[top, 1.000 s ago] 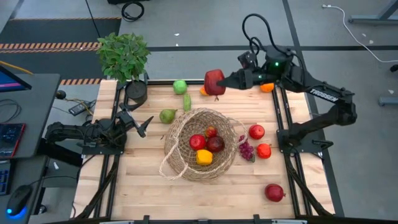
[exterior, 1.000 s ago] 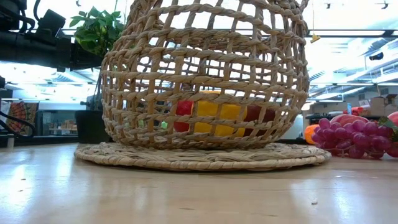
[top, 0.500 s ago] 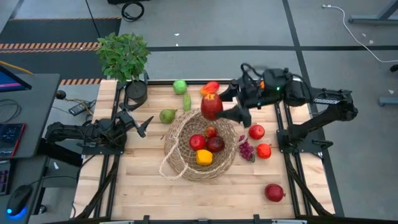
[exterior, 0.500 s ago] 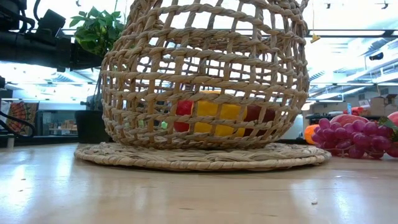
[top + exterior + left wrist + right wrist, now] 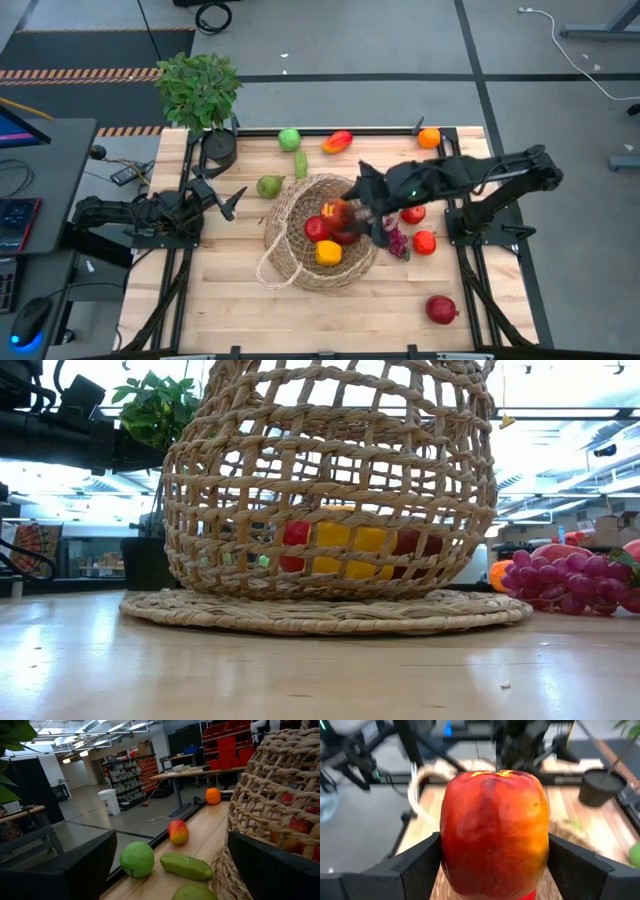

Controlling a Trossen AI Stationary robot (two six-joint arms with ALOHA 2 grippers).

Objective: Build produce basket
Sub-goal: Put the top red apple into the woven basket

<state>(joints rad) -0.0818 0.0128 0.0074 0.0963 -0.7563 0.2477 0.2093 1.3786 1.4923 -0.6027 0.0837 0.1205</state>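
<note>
Red-orange fruit [image 5: 495, 832]: clamped between the right gripper [image 5: 345, 213] fingers, filling the middle of the right wrist view; from above it hangs over the basket's right half.
Basket [image 5: 290, 205]: mid-table, with red pieces and a yellow one [image 5: 328, 252] inside; the low view shows them only through the weave [image 5: 330, 480].
Loose produce: green apple [image 5: 137, 859], cucumber [image 5: 186, 866], mango [image 5: 178, 831] along the far edge; grapes [image 5: 397, 242] and red fruits to the right.
Left gripper [image 5: 226, 198]: waiting at the left side, fingers spread, holding nothing.
Potted plant [image 5: 200, 90]: far-left corner.
</note>
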